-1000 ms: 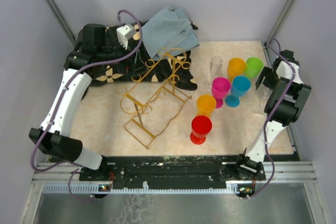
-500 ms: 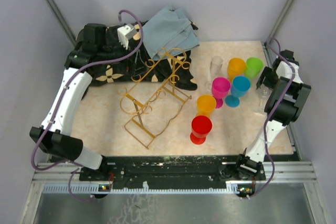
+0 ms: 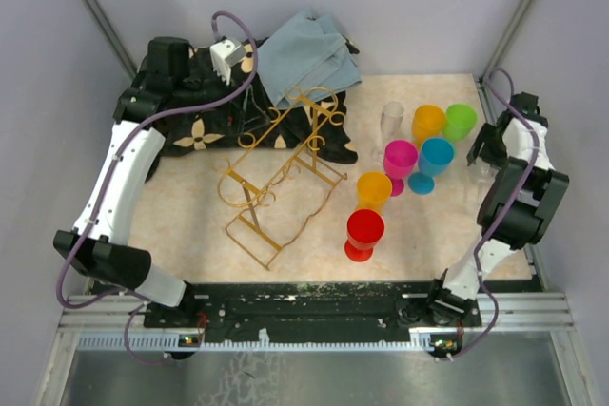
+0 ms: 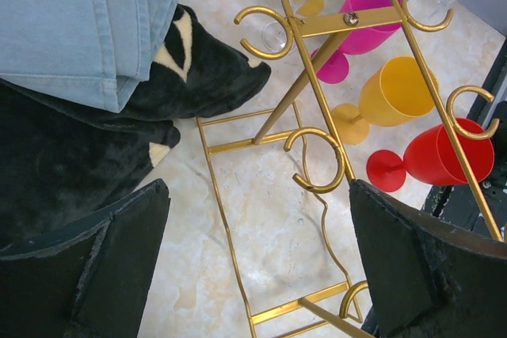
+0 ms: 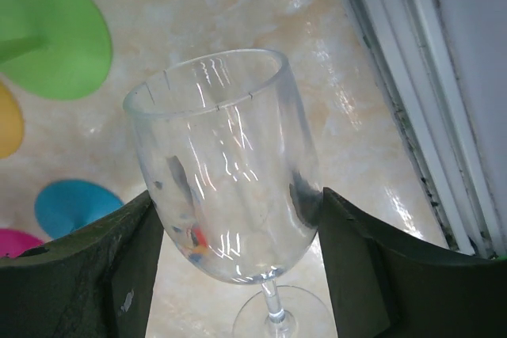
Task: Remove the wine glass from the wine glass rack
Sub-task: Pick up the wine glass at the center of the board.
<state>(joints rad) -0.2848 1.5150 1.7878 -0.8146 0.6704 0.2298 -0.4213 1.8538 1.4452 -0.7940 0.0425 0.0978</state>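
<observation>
Right, wine glass (image 5: 226, 172) already off wine glass rack (image 4: 372, 18), well right of it past coloured cups (image 3: 401, 157), right jaws clamped on bowl. Foot maybe on surface (image 5: 238, 13), unclear. Left jaws wide above rack; I see nothing left hanging.

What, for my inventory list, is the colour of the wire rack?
Gold all over. The wine glass rack shows best in the left wrist view.

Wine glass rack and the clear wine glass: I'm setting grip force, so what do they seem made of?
The wine glass rack: probably thin metal wire, shiny gold finish, glinting along the scrolls. The wine glass: clear glass or hard plastic, glossy; the tabletop shows through, with sharp highlights.
</observation>
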